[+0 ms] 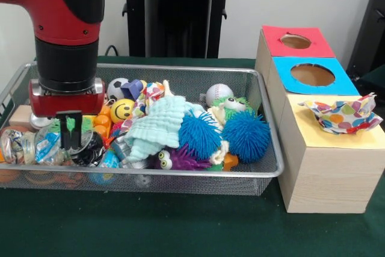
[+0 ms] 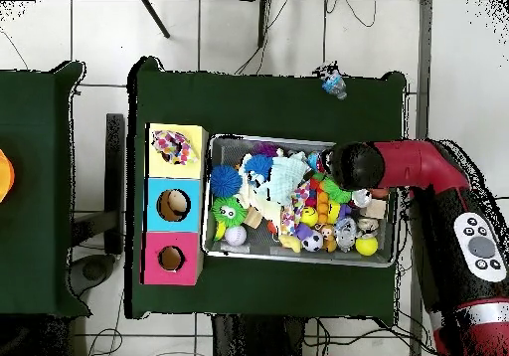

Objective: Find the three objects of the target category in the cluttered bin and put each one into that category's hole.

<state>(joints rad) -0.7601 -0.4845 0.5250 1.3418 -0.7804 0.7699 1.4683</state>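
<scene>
One polka-dot white cloth (image 1: 343, 114) sits bunched over the yellow-surround hole (image 1: 337, 133), well apart from the black gripper (image 1: 70, 132), whose finger opening I cannot tell, lowered into the silver wire-mesh bin (image 1: 264, 170).
</scene>
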